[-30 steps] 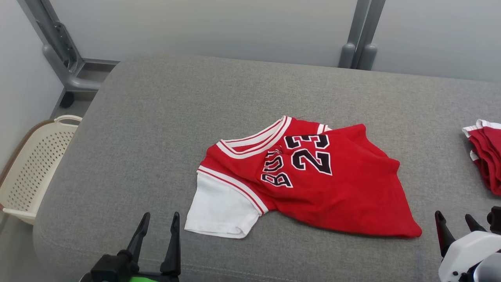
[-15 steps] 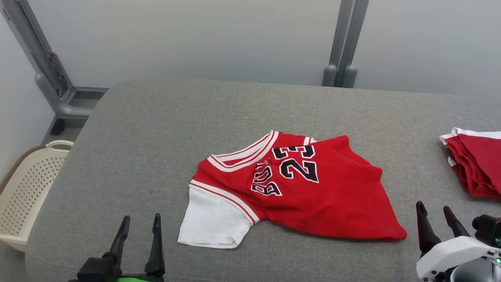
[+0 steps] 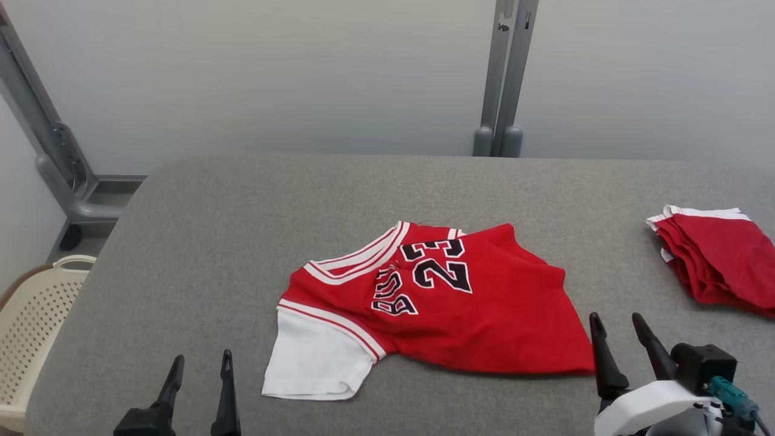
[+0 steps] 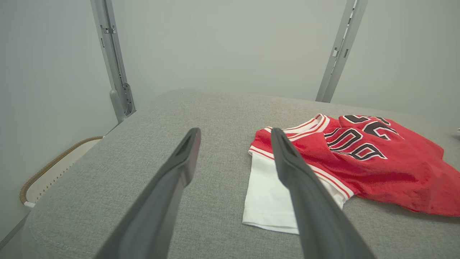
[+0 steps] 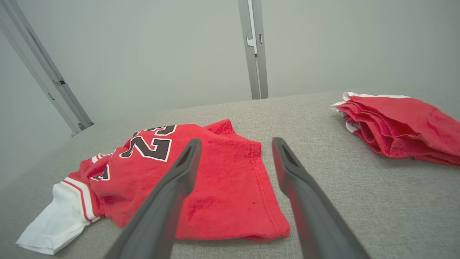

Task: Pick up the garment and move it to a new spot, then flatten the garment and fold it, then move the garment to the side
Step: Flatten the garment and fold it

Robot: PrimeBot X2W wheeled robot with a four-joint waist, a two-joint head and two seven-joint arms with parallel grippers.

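One red garment [image 3: 460,309] lay crumpled mid-tabletop [image 3: 242,212]. One folded red stack [image 3: 714,260] sat far right, one basket [image 3: 30,315] beyond the left edge. Two nearside: left pincer [image 3: 201,358], right pincer [image 3: 616,316], both released, empty.

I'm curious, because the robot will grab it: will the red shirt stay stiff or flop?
Probably flop: the shirt lies rumpled, with folds across its number. Lifted by one spot, it would likely hang down, white sleeve dangling. Pushed over the rough grey cushion, it may bunch up rather than slide.
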